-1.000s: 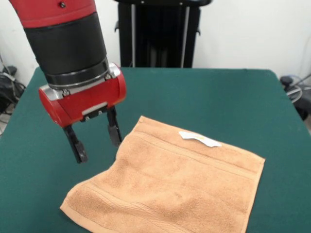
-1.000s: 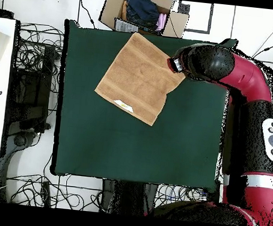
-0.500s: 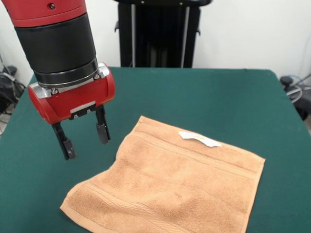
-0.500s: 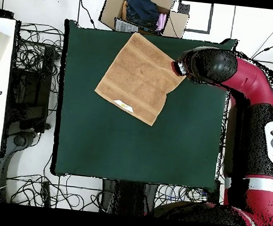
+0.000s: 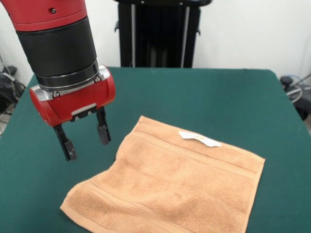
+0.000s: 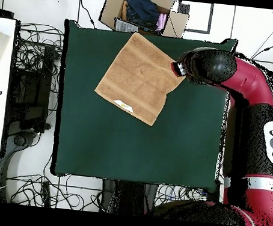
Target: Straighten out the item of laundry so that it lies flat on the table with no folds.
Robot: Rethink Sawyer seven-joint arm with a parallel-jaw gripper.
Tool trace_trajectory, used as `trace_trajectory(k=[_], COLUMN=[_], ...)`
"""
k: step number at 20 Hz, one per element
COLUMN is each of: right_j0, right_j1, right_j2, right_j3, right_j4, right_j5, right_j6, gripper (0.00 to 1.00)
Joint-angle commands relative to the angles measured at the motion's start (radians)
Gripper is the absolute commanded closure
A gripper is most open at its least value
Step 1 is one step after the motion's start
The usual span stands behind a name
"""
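Towel (image 5: 170, 187) flat, left edge curved inward.

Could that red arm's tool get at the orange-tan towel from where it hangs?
Probably yes: the tool hangs open just beside the orange-tan terry towel, and only bare green table lies between them.

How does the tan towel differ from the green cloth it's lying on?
The hand towel is light orange-tan and looped terry with ribbed bands; the table cover is plain dark green and smooth. The towel is far smaller, taking up only part of the table. The towel sits at an angle to the table's edges, and it carries a small white tag; the table surface shows no marking. Both lie flat.
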State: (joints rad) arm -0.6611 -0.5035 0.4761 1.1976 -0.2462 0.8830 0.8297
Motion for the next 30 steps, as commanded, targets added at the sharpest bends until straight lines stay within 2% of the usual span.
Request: trace_trajectory(k=[1, 10, 30], right_j0=[0.037, 0.041, 0.045], right_j1=[0.033, 0.079, 0.133], right_j2=[-0.056, -0.055, -0.058], right_j3=[0.065, 0.053, 0.04], right_j4=[-0.008, -0.029, -0.038], right_j5=[-0.001, -0.077, -0.148], right_j6=[0.183, 0.182, 0.182], gripper=[0.0, 0.0, 0.0])
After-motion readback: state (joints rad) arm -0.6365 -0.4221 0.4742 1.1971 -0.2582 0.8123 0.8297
